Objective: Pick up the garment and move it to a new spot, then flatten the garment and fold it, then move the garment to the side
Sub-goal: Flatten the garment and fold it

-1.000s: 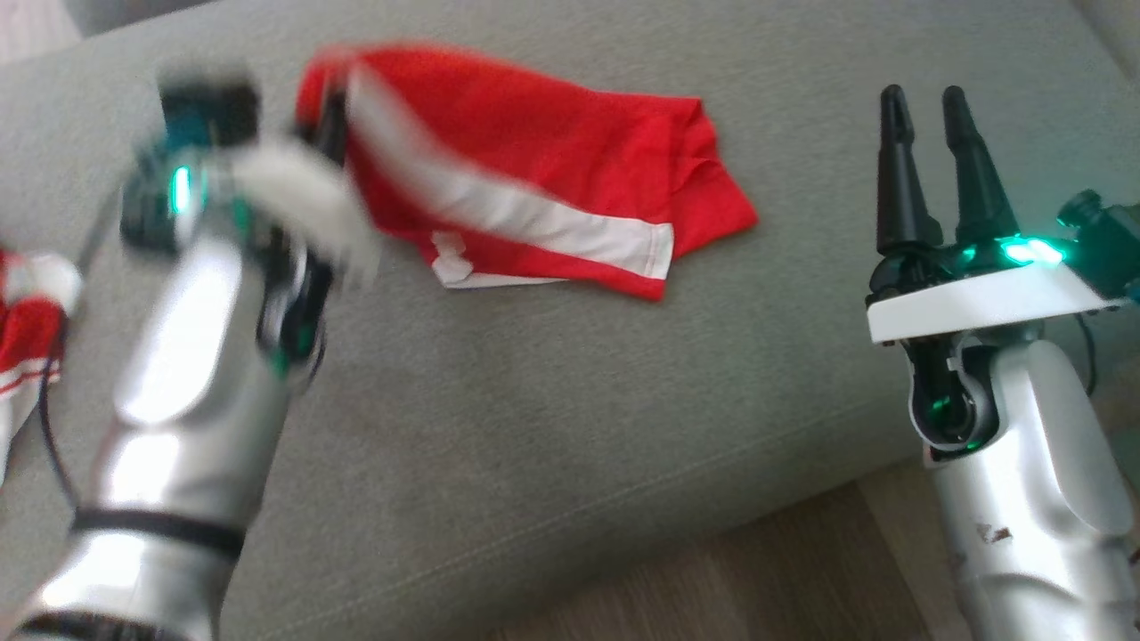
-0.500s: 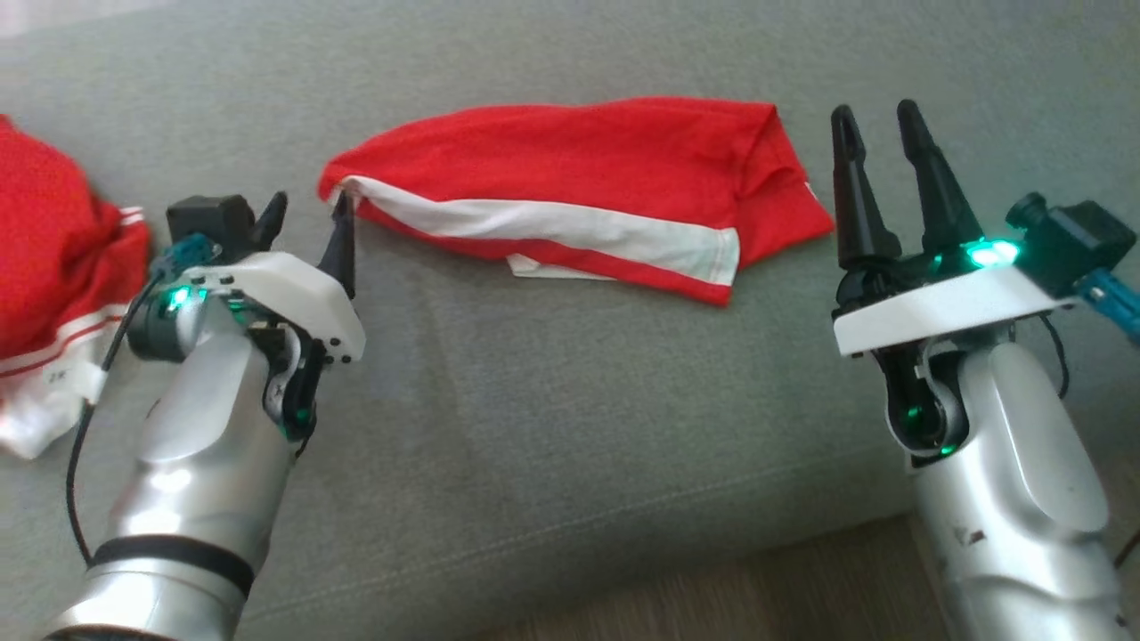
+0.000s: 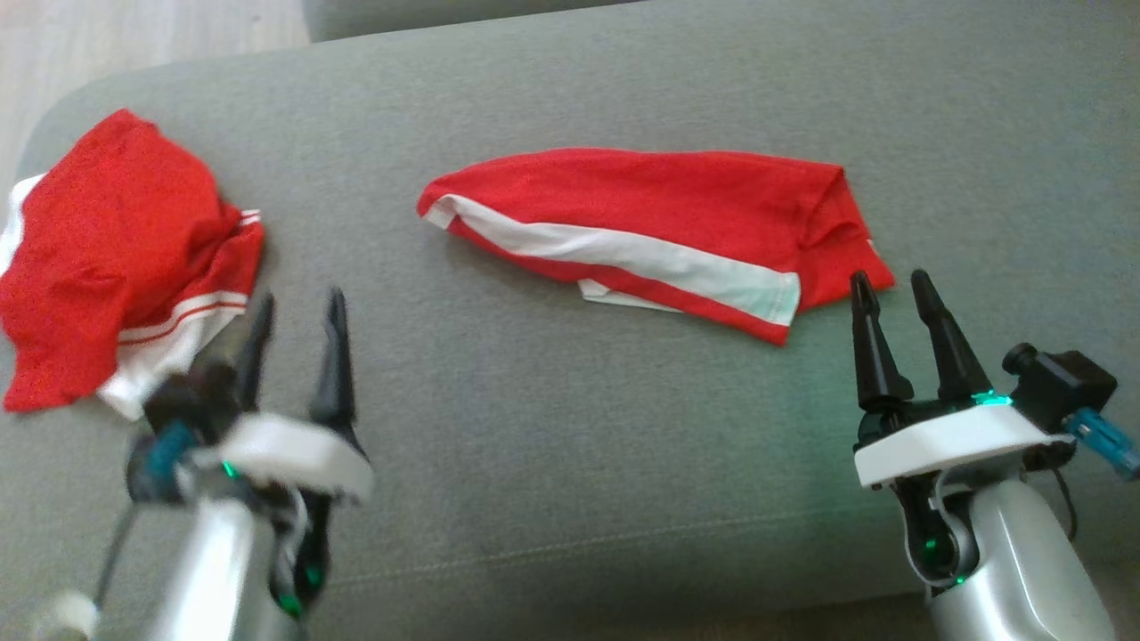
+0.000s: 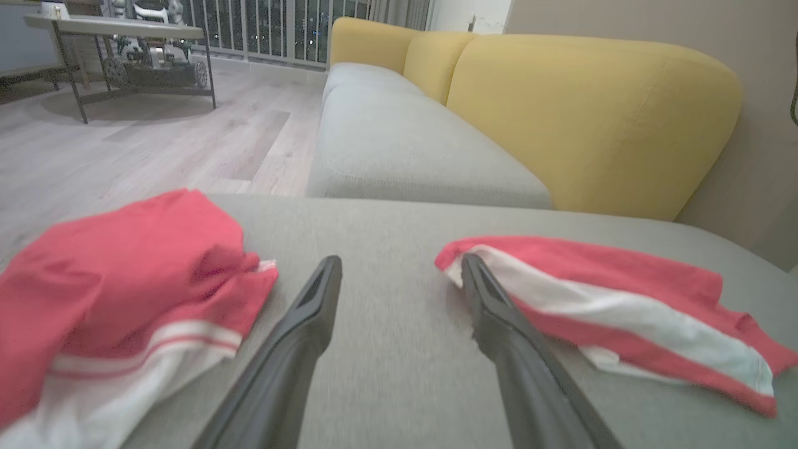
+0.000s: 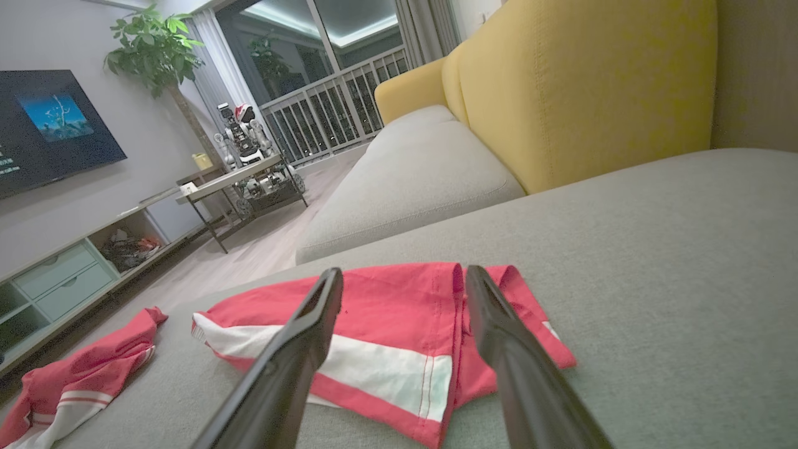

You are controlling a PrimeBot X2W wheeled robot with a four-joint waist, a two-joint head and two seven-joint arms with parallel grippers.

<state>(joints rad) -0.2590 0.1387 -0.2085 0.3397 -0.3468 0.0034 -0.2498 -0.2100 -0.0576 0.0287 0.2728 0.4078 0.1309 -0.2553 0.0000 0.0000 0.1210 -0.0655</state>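
Observation:
The garment (image 3: 659,191), red with a broad white stripe, lies folded in a long band across the grey seat cushion (image 3: 570,445). My left gripper (image 3: 300,307) stands open and empty, near the front edge and well to the left of the garment's left end. The left wrist view has the garment (image 4: 623,280) just right of the open left gripper (image 4: 400,260). My right gripper (image 3: 889,283) is open too, its tips just short of the garment's right end. In the right wrist view the garment (image 5: 386,312) lies directly beyond the open right gripper (image 5: 404,273).
A second red and white garment (image 3: 116,240) lies crumpled at the cushion's left end, close to my left gripper. A yellow backrest (image 4: 592,112) rises behind the seat. Wooden floor (image 3: 134,36) shows past the left edge, with a low table (image 5: 237,178) farther off.
My left gripper has opened and let go of the garment's left end, then drawn back toward the front edge. The garment now lies flat. The head camera has shifted as well.

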